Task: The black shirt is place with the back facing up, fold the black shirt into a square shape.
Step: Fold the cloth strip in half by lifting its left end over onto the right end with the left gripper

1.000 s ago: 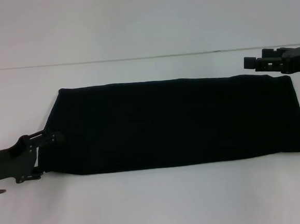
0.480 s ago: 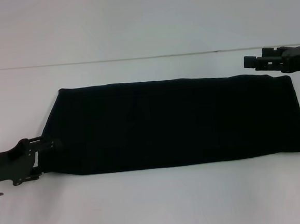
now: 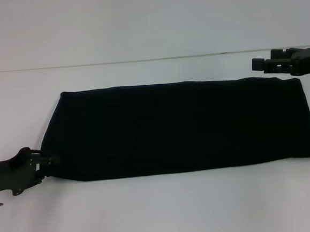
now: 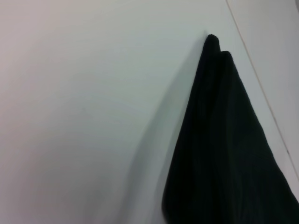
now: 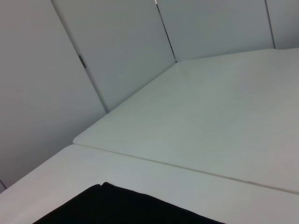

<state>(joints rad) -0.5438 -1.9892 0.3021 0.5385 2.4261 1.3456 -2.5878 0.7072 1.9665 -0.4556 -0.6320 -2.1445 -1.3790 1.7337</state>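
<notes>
Black shirt (image 3: 182, 125) lying flat on the white table (image 3: 162, 212), already narrowed into a long band. Long axis running left to right across the head view, the short ends facing the two arms. No lettering showing. In the left wrist view, layered edges of the cloth (image 4: 224, 149) stacked and tapering to a corner, resting on the table top. In the right wrist view, only a far corner of the fabric (image 5: 126, 207) visible low in the picture, with bare table and wall panels (image 5: 117, 51) beyond.

Left gripper (image 3: 47, 161) low at the shirt's left short end, near the front corner, tips right at the hem and merging with the dark cloth. Fingers about half closed and still closing. Cannot tell whether they are clamped on fabric: black on black.

Right gripper (image 3: 260, 64) held off the table past the far right corner of the shirt, apart from the cloth, seemingly idle. Fingers wide open.

Probably one fold remaining: left end carried over toward the right end, halving the band into a square. Shirt extending rightward from the left fingers, along the very axis of that fold. Left arm clearly the nearer one to a usable edge.
</notes>
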